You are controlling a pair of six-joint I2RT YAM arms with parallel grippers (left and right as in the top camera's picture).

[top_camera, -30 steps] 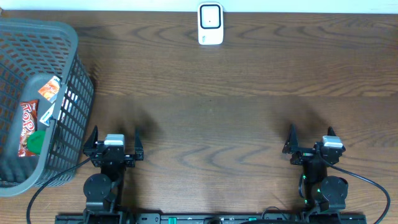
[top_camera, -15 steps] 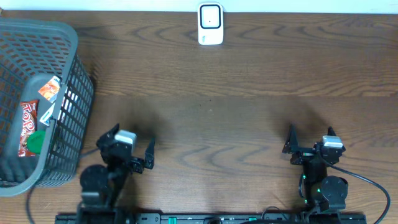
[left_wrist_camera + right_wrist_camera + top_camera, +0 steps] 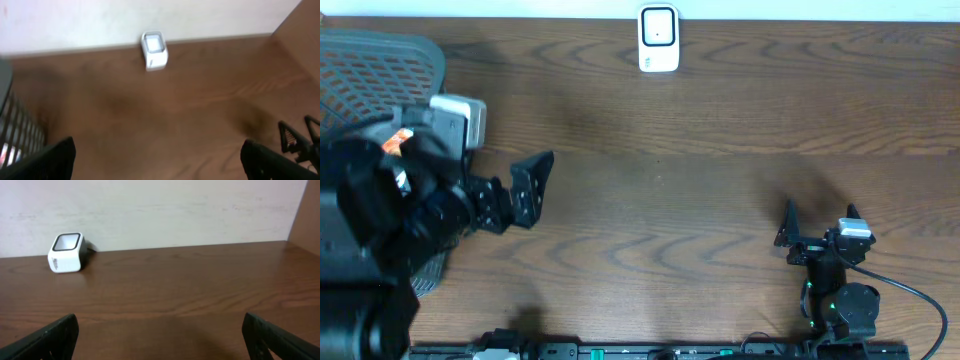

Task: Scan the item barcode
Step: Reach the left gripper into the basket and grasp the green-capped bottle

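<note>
The white barcode scanner (image 3: 658,38) stands at the table's far edge, against the wall; it also shows as the scanner (image 3: 154,49) in the left wrist view and the scanner (image 3: 66,252) in the right wrist view. My left arm is raised high beside the grey basket (image 3: 382,55) and hides most of it. Only an orange sliver of a packet (image 3: 396,143) and a bit of a white one show inside. My left gripper (image 3: 520,192) is open and empty above the table, right of the basket. My right gripper (image 3: 817,228) rests open and empty at the near right.
The basket wall (image 3: 14,131) fills the left edge of the left wrist view. The right arm's fingers (image 3: 299,141) show at that view's lower right. Bare brown wood runs from the grippers to the scanner.
My left arm has lifted from its rest at the near left and swung up and toward the basket, now covering it from above. The right arm has not moved.
</note>
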